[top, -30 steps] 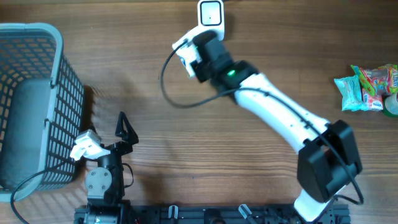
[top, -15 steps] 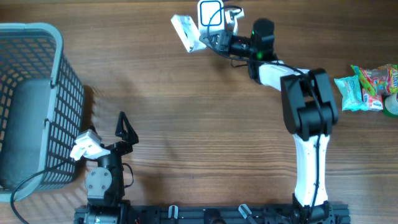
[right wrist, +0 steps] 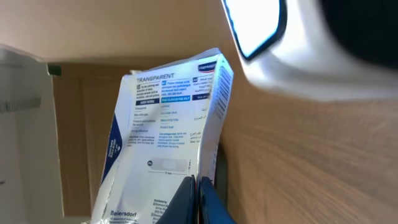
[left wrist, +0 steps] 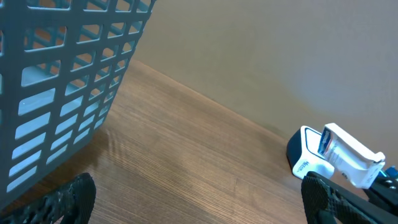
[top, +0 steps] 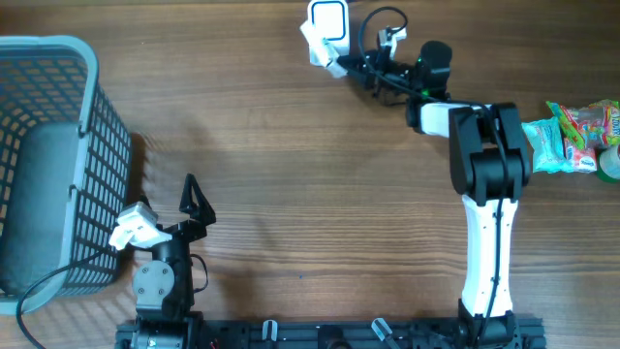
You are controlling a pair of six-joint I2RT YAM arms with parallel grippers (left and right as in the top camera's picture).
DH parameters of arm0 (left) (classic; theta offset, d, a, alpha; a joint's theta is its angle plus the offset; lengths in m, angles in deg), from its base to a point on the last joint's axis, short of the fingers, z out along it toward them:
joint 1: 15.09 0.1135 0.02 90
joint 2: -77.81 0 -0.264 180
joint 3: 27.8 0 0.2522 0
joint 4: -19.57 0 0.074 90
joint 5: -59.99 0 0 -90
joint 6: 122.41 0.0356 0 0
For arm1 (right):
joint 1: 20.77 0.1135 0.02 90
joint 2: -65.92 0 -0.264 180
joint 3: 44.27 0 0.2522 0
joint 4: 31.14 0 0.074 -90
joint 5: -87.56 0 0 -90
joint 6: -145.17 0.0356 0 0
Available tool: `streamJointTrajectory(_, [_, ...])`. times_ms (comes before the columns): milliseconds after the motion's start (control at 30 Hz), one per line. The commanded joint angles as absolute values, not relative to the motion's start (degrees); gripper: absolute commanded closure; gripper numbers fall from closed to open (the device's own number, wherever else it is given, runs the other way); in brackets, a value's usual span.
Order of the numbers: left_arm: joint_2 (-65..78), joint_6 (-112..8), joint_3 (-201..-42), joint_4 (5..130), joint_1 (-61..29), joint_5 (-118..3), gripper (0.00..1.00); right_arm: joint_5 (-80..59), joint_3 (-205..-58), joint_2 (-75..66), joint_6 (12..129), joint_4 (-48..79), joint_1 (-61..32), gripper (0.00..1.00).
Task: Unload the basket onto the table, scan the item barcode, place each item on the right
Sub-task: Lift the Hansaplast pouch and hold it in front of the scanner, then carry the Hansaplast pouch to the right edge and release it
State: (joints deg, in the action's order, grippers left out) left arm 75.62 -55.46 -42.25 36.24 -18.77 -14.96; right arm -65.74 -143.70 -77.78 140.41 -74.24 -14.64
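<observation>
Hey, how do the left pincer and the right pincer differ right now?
The left pincer is open and empty; the right pincer is shut on a white packet. The left pincer sits near the robot's base beside the basket, its arm folded; the right pincer is stretched out to the far edge, holding the packet at the scanner. Both are black.

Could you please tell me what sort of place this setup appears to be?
Probably a mock shop checkout on a wooden table: a white barcode scanner, a grey shopping basket, and colourful snack packets waiting at the side.
</observation>
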Motion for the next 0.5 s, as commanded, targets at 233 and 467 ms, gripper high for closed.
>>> streamJointTrajectory(233, [75.92, -55.59, -41.9, 36.07, -18.51, -15.22, 0.0, -69.4, -153.25, -77.62, 132.93, -78.24, -15.84, 0.95])
streamJointTrajectory(467, [75.92, -55.61, -41.9, 36.07, -18.51, -15.22, 0.0, -69.72, -153.25, -69.69, 118.05, -59.86, -23.06, 0.95])
